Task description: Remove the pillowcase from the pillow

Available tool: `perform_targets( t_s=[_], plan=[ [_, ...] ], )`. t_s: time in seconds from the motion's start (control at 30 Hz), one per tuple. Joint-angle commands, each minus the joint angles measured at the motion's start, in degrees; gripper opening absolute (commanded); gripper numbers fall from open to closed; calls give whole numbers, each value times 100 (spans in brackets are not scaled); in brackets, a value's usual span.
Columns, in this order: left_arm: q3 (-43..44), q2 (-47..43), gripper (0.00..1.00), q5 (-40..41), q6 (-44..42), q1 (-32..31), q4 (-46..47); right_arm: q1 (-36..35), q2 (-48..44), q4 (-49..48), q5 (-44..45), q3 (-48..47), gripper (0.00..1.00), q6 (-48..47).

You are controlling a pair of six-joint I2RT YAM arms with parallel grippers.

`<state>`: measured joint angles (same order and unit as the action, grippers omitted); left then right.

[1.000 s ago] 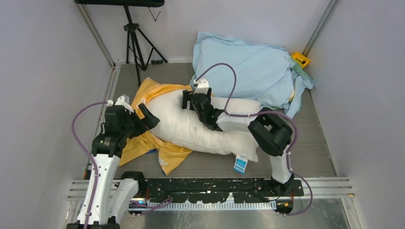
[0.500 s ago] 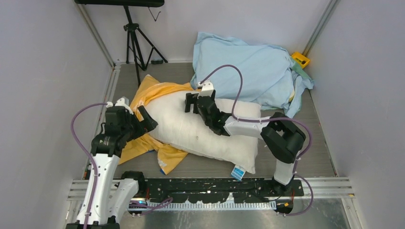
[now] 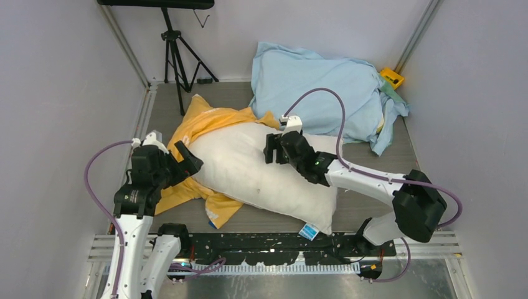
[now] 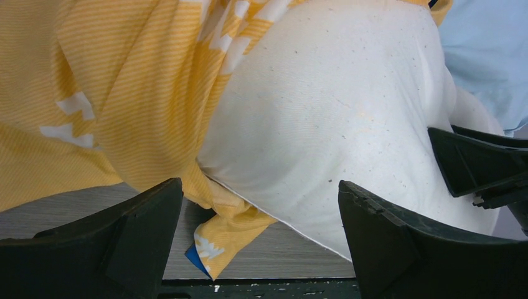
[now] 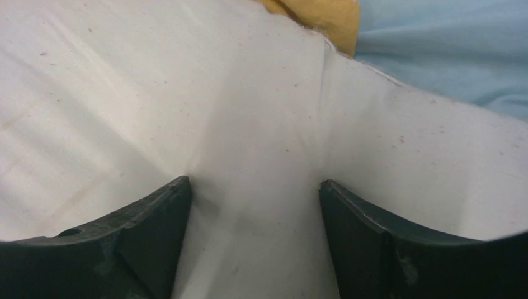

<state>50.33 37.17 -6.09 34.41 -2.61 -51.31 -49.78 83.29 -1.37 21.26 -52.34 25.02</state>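
Now pillow [image 3: 261,177] flatter vs 1s ago; L hand [image 3: 187,157], R hand [image 3: 269,151] both apart.

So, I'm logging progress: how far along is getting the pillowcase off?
Most of the pillow already lies bare. The pillowcase is bunched only around its left end. In hand: the right gripper is open on the pillow's top, and the left gripper is open beside the pillowcase's edge. Left: pull that end free.

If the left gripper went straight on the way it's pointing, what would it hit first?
Most likely the pillow: the open left gripper faces its bare white end, with the pillowcase edge just to one side. Depth is unclear.
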Motion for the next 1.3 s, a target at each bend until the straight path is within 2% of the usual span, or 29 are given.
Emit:
perform_targets(
  t_s=[0.0, 0.1, 0.2, 0.23, 0.33, 0.47, 0.5, 0.53, 0.63, 0.67, 0.77, 0.87, 1.0, 1.13, 1.23, 1.27],
  plan=[
    [-27, -3, 98, -102, 189, -8, 240, 433, -286, 1868, -511, 442, 71, 345],
    [-77, 106, 98, -136, 260, -6, 348, 903, -593, 2091, -809, 581, 54, 521],
    [-108, 195, 98, -143, 304, -6, 420, 1197, -944, 2426, -829, 555, 20, 659],
    [-110, 207, 98, -139, 303, -7, 440, 1293, -1033, 2571, -731, 510, 12, 716],
    [-111, 214, 98, -90, 298, -5, 481, 1676, -1352, 2944, -509, 389, 2, 876],
    [-102, 186, 97, -6, 269, -4, 485, 2113, -2056, 3203, -393, 324, 0, 989],
    [-102, 181, 97, 19, 260, -9, 476, 2135, -2194, 3204, -603, 272, 4, 829],
    [-108, 177, 97, 46, 256, -8, 473, 2131, -2293, 3207, -941, 168, 14, 628],
    [-119, 177, 97, 94, 220, -11, 486, 2112, -2317, 3401, -1993, -406, 79, 295],
    [-115, 177, 97, 103, 209, -6, 499, 2072, -2282, 3479, -2346, -554, 86, 218],
    [-94, 173, 97, 101, 200, -9, 521, 1639, -2061, 3832, -2531, -1135, 87, -58],
    [-56, 160, 97, 64, 175, -10, 542, 738, -1617, 4124, -2395, -1576, 88, -343],
    [-24, 110, 97, 46, 154, -5, 524, 44, -896, 4356, -2374, -1783, 89, -588],
    [-23, 58, 97, 82, 171, -4, 478, -105, -133, 4499, -2299, -1626, 90, -635],
    [-23, 54, 97, 104, 192, -4, 448, -103, 339, 4469, -1697, -1405, 90, -480],
    [-23, 54, 97, 107, 208, -4, 448, -79, 446, 4436, -1555, -1342, 86, -413]
  ],
)
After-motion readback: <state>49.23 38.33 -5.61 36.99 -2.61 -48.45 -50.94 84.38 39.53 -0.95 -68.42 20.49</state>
